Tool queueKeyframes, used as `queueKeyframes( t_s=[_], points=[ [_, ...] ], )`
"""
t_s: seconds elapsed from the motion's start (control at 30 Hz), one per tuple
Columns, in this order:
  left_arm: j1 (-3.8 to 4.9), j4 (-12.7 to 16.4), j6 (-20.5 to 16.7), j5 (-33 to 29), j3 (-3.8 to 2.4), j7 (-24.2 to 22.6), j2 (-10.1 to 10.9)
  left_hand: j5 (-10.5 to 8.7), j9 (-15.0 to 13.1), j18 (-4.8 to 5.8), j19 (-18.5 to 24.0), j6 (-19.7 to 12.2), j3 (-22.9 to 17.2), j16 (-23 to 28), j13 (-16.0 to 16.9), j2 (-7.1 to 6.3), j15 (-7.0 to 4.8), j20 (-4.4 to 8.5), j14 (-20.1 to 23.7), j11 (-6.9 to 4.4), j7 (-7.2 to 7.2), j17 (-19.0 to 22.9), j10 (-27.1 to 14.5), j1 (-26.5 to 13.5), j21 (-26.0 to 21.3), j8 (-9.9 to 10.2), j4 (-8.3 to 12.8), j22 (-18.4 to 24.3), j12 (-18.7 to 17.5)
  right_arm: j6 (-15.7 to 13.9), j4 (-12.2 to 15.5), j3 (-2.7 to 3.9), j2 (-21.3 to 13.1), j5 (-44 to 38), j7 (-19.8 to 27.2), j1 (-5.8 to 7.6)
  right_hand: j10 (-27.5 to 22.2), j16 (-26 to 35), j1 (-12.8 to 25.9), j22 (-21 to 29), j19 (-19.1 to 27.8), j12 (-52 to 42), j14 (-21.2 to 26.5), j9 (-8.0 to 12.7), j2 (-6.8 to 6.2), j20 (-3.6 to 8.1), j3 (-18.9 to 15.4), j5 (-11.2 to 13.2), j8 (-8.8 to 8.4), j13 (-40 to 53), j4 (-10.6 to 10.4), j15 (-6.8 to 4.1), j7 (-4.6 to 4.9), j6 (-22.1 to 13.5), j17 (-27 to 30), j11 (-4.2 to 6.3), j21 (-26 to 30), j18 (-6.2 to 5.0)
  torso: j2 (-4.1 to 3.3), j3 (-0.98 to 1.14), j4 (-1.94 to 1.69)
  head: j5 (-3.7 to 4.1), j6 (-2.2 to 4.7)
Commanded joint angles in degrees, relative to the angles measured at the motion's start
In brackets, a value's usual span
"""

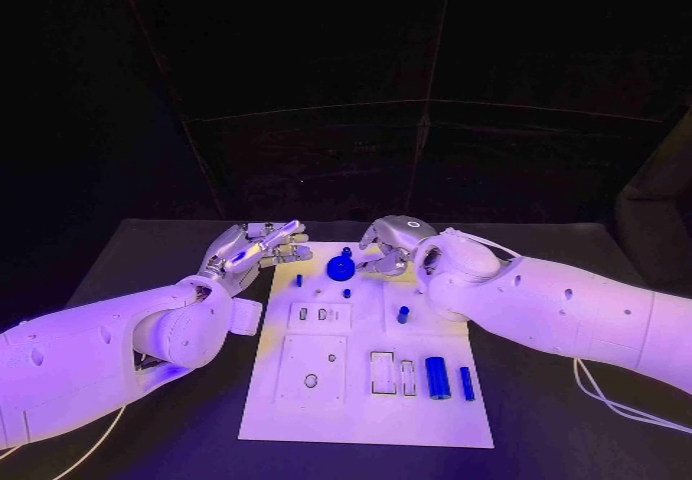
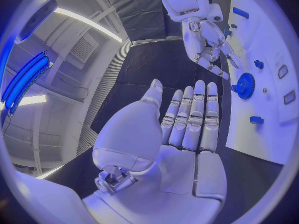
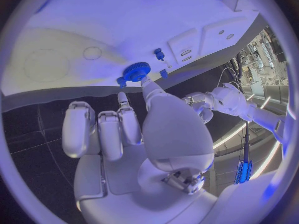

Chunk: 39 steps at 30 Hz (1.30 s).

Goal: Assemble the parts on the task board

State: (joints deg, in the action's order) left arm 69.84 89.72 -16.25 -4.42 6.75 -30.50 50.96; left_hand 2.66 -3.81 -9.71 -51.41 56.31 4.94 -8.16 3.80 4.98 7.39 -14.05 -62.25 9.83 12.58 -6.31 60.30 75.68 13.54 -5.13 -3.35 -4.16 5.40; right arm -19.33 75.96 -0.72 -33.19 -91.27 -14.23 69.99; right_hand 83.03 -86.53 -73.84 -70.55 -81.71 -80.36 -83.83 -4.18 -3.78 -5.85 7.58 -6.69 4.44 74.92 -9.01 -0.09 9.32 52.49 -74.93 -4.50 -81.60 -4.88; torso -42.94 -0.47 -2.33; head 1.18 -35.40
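Observation:
The white task board (image 1: 368, 410) lies in the middle of the black table. A blue gear (image 1: 342, 267) stands near its far edge, also seen as gear (image 2: 243, 85) and gear (image 3: 136, 71). My right hand (image 1: 392, 245) hovers just right of the gear with loosely bent fingers and holds nothing; in the right wrist view this hand (image 3: 124, 129) has its thumb tip at the gear's rim. My left hand (image 1: 257, 247) hangs over the board's far left corner. Its fingers (image 2: 193, 117) are straight and side by side, with nothing in them.
On the board's near right lie a thick blue cylinder (image 1: 436, 377) and a thin blue pin (image 1: 467, 382) beside rectangular slots (image 1: 382, 372). Small blue pieces (image 1: 402, 314) stand mid-board. A raised white plate (image 1: 312, 370) with holes takes the near left.

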Motion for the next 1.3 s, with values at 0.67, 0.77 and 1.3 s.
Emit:
queueKeyframes(
  t_s=[0.67,0.77,1.3],
  points=[
    [-0.08,-0.85,1.68,1.67,-0.03,-1.28,-0.70,0.20,-0.03,-0.92,-2.52,2.02,-0.56,-0.30,0.31,1.33,-0.91,0.88,-3.29,-1.10,-0.71,-0.69,3.75,-0.18,0.15,0.48,1.58,-0.04,0.21,-1.89,2.07,-0.07,-16.98,22.38,18.48,0.10,-0.64,-0.04,-5.68,0.32,0.27,0.74,-4.30,0.24,-2.18,0.06,-0.18,-2.60,-0.34,4.27,5.39,-0.11,0.09,0.32,-5.85,0.21,-0.10,1.01,-0.08,1.45,2.27,0.93,0.58],
    [-0.19,-1.12,1.80,1.55,-0.02,-1.29,-0.92,0.20,-0.03,-0.92,-2.52,2.02,-0.56,-0.30,0.31,1.33,-0.91,0.88,-3.29,-1.10,-0.71,-0.69,3.75,-0.18,0.15,0.48,1.58,-0.04,0.21,-1.54,1.01,-0.08,-16.50,22.08,18.61,-0.13,-0.64,-0.05,-5.67,0.30,0.27,0.74,-4.30,0.24,-2.16,0.06,-0.18,-2.63,-0.36,4.27,5.39,-0.11,0.10,0.30,-5.88,0.21,-0.10,1.01,-0.12,1.66,2.19,1.04,0.36],
    [-0.60,-1.96,2.27,0.45,0.00,-0.88,-1.45,0.19,-0.01,-0.91,-2.57,2.00,-0.54,-0.28,0.31,1.31,-0.93,0.91,-3.35,-1.11,-0.72,-0.72,3.83,-0.27,0.15,0.55,1.59,-0.04,0.18,-0.20,-2.14,-0.07,-15.01,20.12,18.42,-2.32,-0.61,-0.07,-6.04,0.30,0.28,0.70,-4.32,0.19,-1.37,0.04,0.05,-3.25,-0.28,4.32,5.63,-0.08,0.13,0.47,-5.95,0.20,-0.10,1.01,-0.20,1.89,2.28,1.06,-0.27]
  ],
)
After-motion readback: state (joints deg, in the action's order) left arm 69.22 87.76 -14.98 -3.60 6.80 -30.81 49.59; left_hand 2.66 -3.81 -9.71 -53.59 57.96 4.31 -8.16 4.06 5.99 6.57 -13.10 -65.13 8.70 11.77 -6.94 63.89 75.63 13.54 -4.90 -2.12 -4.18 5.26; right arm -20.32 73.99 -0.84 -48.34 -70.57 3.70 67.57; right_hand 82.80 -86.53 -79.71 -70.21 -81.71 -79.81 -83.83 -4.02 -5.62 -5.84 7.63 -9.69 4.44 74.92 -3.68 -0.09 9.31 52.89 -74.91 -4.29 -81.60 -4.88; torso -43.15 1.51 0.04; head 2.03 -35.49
